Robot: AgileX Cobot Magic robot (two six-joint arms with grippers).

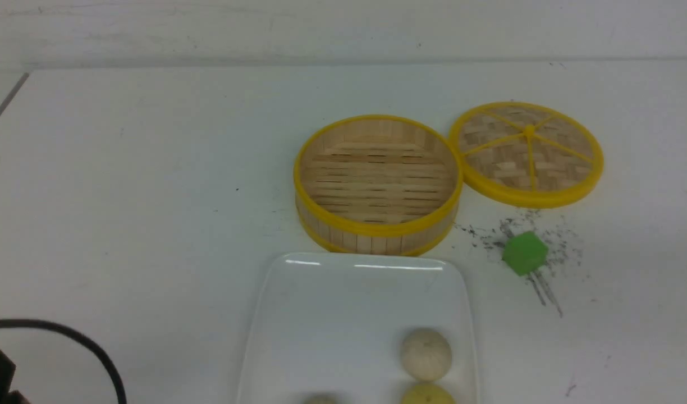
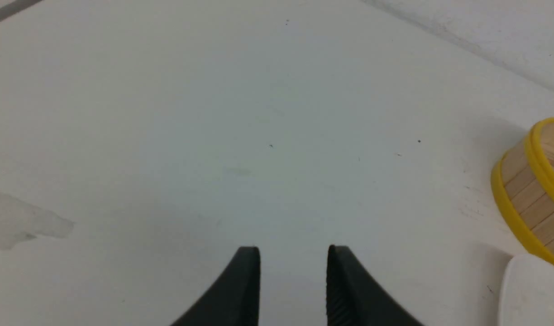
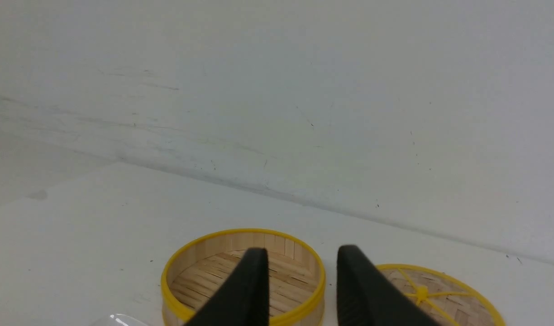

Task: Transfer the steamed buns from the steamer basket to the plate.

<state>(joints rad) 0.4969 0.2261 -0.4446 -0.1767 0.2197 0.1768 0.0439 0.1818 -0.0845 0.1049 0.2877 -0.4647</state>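
The basket stands empty and all three buns lie on the plate along its near edge, so the task looks done; the left gripper and right gripper hang part open, holding nothing

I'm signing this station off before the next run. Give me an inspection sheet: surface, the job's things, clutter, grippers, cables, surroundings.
Surface: white table, with dark specks and scratches around the green cube.
Job's things: steamer basket empty; on the plate sit a beige bun, a yellow bun and a third bun barely in frame.
Clutter: green cube; woven lid lying flat right beside the basket.
Grippers: left gripper open, empty, over bare table; right gripper open, empty, facing the basket.
Cables: black cable at the near left.
Surroundings: white wall behind the table.
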